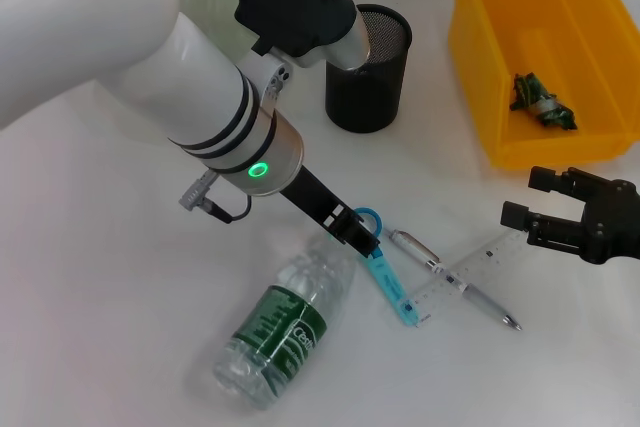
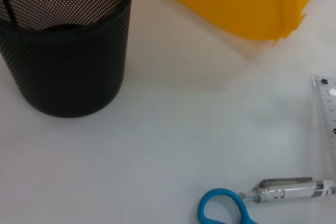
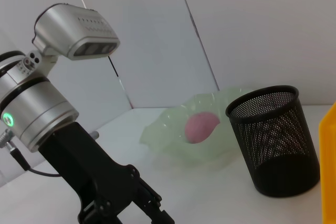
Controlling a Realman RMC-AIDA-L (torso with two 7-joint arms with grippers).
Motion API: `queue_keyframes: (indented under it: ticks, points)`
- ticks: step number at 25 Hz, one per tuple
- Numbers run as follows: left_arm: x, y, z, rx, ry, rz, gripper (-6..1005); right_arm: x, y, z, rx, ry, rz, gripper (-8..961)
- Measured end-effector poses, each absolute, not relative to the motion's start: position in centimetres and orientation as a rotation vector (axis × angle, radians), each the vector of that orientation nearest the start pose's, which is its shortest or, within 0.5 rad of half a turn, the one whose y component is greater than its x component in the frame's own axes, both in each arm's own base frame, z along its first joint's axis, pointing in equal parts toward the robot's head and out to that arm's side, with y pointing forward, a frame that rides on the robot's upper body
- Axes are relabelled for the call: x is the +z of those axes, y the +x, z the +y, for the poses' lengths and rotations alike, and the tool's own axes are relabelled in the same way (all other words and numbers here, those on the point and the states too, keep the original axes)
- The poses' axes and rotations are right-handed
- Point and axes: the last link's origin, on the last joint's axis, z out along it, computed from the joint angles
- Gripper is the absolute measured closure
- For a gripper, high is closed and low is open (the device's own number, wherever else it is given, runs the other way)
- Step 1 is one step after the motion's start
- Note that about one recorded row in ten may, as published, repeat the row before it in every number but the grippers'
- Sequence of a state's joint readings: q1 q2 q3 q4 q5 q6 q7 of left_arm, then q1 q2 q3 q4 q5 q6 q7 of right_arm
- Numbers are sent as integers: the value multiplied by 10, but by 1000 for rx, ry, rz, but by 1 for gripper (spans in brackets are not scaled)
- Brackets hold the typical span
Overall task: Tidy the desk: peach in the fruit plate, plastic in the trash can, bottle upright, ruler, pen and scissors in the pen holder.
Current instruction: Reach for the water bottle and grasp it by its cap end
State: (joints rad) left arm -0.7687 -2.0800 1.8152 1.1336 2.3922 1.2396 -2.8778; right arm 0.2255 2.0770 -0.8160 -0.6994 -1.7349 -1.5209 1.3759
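My left gripper [image 1: 357, 232] hangs low right at the blue scissors' [image 1: 386, 273] ring handle [image 2: 223, 209]. Beside them a silver pen [image 1: 452, 278] lies across a clear ruler [image 1: 472, 269]. The bottle [image 1: 285, 322], with its green label, lies on its side near the front. At the back stands the black mesh pen holder [image 1: 368, 69]. Crumpled green plastic [image 1: 541, 103] rests inside the yellow trash can [image 1: 478, 67]. A pink peach [image 3: 201, 127] sits in the pale green fruit plate [image 3: 163, 139]. My right gripper [image 1: 530, 199] hovers open and empty to the right of the ruler.
The left arm's thick white forearm [image 1: 215, 107] crosses the table's left half and hides most of the plate in the head view. White walls close the table's far side in the right wrist view.
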Motion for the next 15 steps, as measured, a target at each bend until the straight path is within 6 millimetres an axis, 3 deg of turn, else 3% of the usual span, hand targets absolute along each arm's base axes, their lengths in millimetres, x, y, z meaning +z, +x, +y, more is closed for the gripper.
queue_keyframes:
  ticks: [15]
  points:
    - [-108, -130, 343, 462, -2694, -934, 217, 11, 322, 265, 803, -2467, 865, 134]
